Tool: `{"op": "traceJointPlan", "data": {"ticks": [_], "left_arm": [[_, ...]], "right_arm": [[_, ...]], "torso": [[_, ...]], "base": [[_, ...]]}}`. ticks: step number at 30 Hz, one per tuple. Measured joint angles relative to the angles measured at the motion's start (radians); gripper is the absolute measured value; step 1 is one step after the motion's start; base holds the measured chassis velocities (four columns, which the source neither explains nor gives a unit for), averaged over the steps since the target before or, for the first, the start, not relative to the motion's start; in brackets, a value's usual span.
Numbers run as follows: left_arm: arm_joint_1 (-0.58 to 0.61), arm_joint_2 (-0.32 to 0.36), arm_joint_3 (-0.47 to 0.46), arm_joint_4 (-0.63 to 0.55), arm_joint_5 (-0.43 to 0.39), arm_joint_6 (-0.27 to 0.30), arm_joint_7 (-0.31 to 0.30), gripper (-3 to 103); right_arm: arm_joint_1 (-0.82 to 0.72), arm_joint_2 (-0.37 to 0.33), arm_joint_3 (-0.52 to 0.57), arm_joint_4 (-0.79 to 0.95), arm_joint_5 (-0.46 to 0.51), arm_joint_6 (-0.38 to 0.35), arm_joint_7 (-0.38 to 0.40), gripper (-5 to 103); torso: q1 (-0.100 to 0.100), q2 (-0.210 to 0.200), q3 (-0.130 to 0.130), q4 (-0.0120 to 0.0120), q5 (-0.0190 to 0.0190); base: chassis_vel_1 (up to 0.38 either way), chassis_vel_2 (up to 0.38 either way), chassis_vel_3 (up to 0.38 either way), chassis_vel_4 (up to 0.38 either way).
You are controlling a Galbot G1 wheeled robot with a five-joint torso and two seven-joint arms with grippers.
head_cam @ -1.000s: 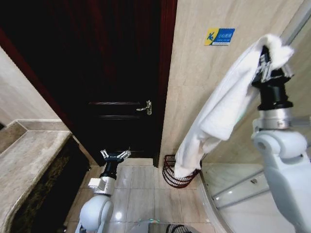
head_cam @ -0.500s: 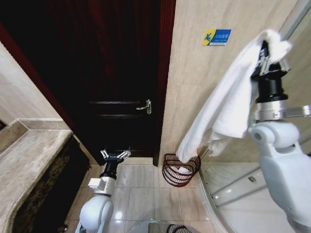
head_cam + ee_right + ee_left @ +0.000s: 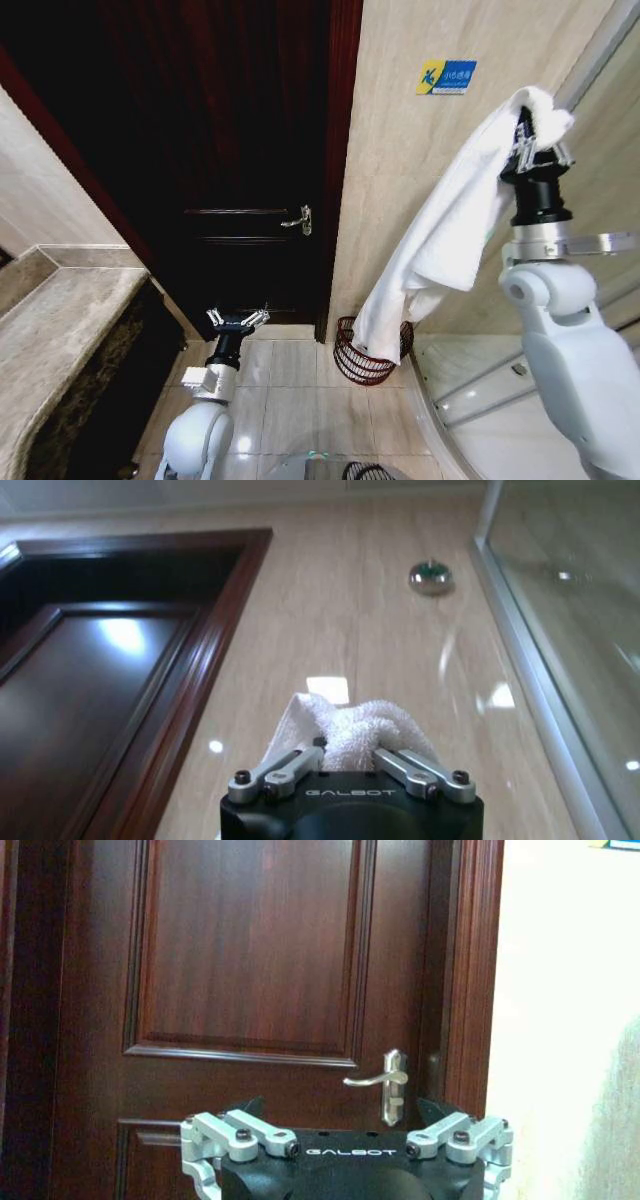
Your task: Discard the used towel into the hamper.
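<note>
My right gripper [image 3: 533, 128], raised high beside the tiled wall, is clenched on one end of the white towel [image 3: 440, 240]; the towel hangs down, its lower end over the hamper [image 3: 368, 357] on the floor. My left gripper [image 3: 237, 319] waits low, released, facing the dark door [image 3: 260, 952].

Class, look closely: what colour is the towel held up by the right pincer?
The towel is plain white, clearest in the head view.

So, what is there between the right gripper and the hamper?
The white towel, pinched in the right gripper, hangs down to the hamper, seen in the head view.
</note>
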Motion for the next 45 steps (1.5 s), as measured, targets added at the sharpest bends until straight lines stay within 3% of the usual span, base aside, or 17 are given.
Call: {"op": "traceJointPlan", "data": {"ticks": [24, 45], "left_arm": [[0.000, 0.000, 0.000, 0.000, 0.000, 0.000, 0.000, 100], [0.000, 0.000, 0.000, 0.000, 0.000, 0.000, 0.000, 100]], "right_arm": [[-0.157, 0.094, -0.015, -0.072, -0.066, 0.074, -0.064, 5], [-0.171, 0.146, -0.051, -0.191, -0.088, 0.137, -0.092, 5]], "torso": [[0.000, 0.000, 0.000, 0.0000, 0.0000], [0.000, 0.000, 0.000, 0.0000, -0.0001]], "base": [[0.000, 0.000, 0.000, 0.000], [0.000, 0.000, 0.000, 0.000]]}}
